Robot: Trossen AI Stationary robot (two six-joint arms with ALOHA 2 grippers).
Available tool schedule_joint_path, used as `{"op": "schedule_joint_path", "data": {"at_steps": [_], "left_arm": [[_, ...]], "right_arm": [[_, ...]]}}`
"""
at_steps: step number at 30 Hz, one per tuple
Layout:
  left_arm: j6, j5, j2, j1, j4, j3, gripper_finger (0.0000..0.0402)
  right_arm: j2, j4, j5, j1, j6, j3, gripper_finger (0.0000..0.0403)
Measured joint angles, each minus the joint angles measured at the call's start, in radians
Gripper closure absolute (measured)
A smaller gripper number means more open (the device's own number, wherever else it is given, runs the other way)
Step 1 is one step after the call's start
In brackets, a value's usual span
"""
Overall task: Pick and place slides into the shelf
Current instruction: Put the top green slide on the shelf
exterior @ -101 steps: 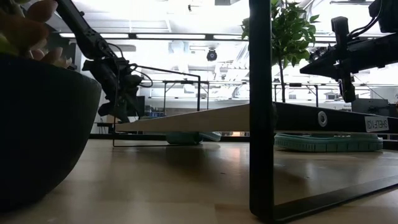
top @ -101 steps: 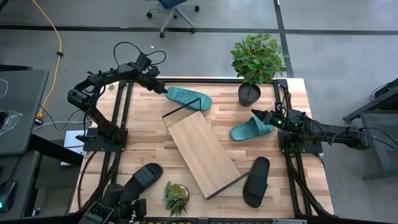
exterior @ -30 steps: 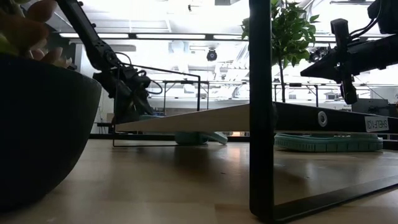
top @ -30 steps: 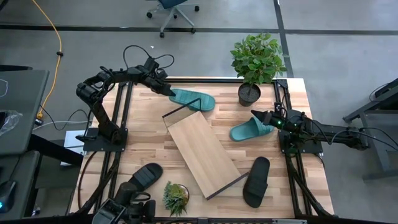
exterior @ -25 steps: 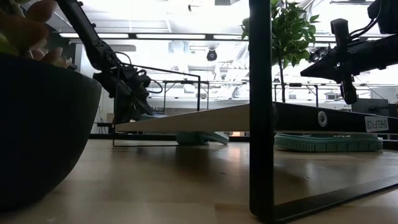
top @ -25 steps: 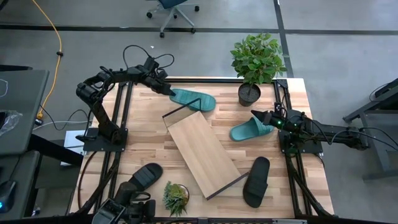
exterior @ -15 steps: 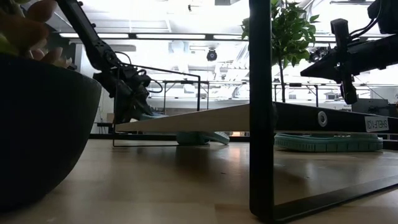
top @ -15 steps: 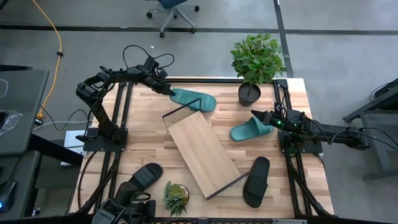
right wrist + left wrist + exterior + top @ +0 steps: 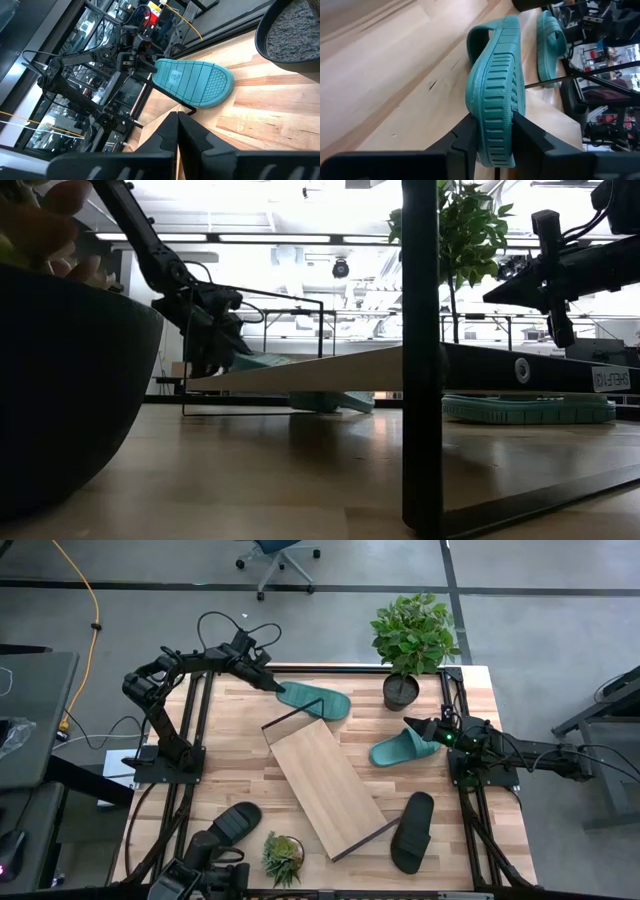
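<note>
Light-wood shelf (image 9: 327, 786) lies diagonally mid-table on its black wire frame, slanted, with nothing resting on its board. Two pots hold plants: a tall leafy plant (image 9: 412, 633) in a dark pot at the far right, and a small plant (image 9: 282, 854) at the near edge, whose pot fills the left of the low view as a dark blur. Slides count: four, two teal and two black. Teal slide A (image 9: 314, 700) is at the far end of the shelf, heel clamped between the fingers of the left gripper (image 9: 274, 687); the left wrist view shows its ribbed sole (image 9: 496, 100) turned on edge, pinched from both sides, heel tilted off the tabletop. In the low view its toe sits behind the shelf's raised end, partly hidden. Teal slide B (image 9: 402, 748) lies flat to the right of the shelf, just beside the right gripper (image 9: 416, 727), whose fingers are together and hold nothing. Black slide C (image 9: 412, 830) lies at the near right, beside the shelf's near end. Black slide D (image 9: 232, 824) lies at the near left, partly covered by dark rig hardware at the table's near edge. A black post cuts the low view vertically.
</note>
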Motion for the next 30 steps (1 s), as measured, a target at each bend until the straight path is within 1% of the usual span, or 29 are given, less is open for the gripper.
{"op": "schedule_joint_path", "data": {"at_steps": [9, 21, 26, 30], "left_arm": [[0.000, 0.023, -0.024, 0.000, -0.004, 0.078, 0.0320], [-0.014, 0.029, -0.114, 0.000, -0.010, 0.210, 0.0320], [0.037, 0.029, -0.156, -0.002, -0.042, 0.242, 0.0320], [0.093, 0.014, -0.188, -0.002, -0.122, 0.261, 0.0320]], "right_arm": [[0.000, 0.000, 0.001, 0.000, 0.000, 0.000, 0.0403], [0.000, 0.000, 0.003, 0.000, 0.000, 0.000, 0.0403], [0.000, -0.001, 0.003, 0.000, 0.000, 0.000, 0.0403], [0.000, -0.001, 0.003, 0.000, 0.000, 0.000, 0.0403]]}}
